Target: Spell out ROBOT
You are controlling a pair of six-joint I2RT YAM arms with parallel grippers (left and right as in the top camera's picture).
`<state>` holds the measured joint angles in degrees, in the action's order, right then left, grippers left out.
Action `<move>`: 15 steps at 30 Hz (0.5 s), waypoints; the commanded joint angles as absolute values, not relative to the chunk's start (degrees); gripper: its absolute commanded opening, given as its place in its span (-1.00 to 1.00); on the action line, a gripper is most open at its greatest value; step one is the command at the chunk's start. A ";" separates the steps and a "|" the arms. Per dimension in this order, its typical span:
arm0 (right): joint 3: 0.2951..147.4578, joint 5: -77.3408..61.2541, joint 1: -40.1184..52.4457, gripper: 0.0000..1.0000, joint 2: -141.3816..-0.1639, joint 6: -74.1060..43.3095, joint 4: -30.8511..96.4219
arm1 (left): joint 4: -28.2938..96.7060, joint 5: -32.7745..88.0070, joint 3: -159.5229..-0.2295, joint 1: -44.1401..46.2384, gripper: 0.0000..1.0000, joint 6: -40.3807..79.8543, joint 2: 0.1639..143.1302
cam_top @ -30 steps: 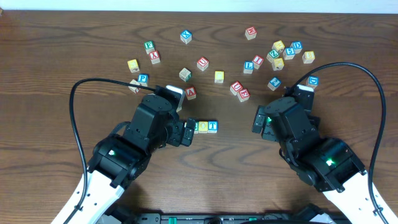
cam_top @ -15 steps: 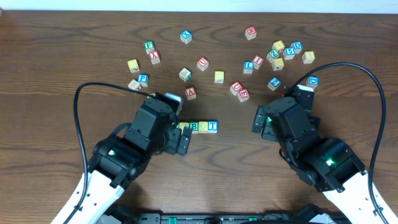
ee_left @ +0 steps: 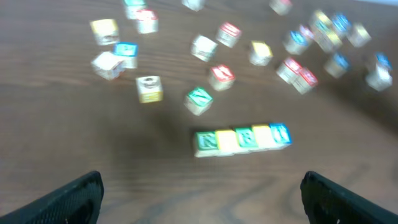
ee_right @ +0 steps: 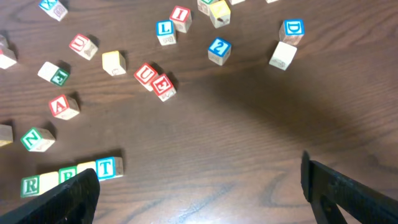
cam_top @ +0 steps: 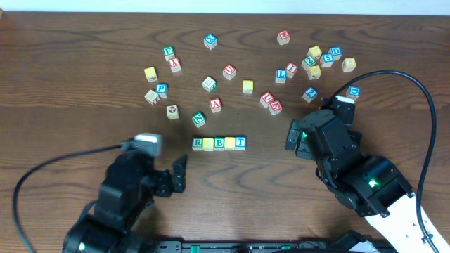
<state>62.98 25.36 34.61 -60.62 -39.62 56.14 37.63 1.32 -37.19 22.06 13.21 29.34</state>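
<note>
Cubes [cam_top: 219,143] for ROBOT were seen touching in a row, at two o'clock of the wide-spread left gripper [ee_left: 200,180], right gripper [ee_right: 199,171] likewise wide; judged light, rigid, slick, best pinched across flat faces.

In the row, the R cube [ee_right: 29,185] is showing a green R, the B cube [ee_right: 67,175] a green B and the T cube [ee_right: 106,167] a blue T. The yellow cubes [cam_top: 209,143] between them are showing nothing readable. At 12 o'clock of the R, the N cube [ee_right: 32,138] is showing a green N and the A cube [ee_right: 61,105] a red A. At 2 o'clock of the T, the U cube [ee_right: 146,73] and E cube [ee_right: 163,83] are showing red letters. Beyond them are lying the L cube [ee_right: 164,28], I cube [ee_right: 180,14], 2 cube [ee_right: 219,46] and D cube [ee_right: 292,28].
</note>
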 commanded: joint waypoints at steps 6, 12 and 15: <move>62.94 26.44 34.17 0.99 -60.38 -38.89 56.25 | 12.71 8.27 -20.56 8.14 0.99 21.30 11.99; 62.94 26.44 34.17 0.99 -60.38 -38.89 56.25 | -9.80 8.58 -12.80 3.25 0.99 21.04 7.42; 62.94 26.44 34.17 0.98 -60.38 -38.89 56.25 | -18.68 8.56 -10.41 1.58 0.99 18.00 7.22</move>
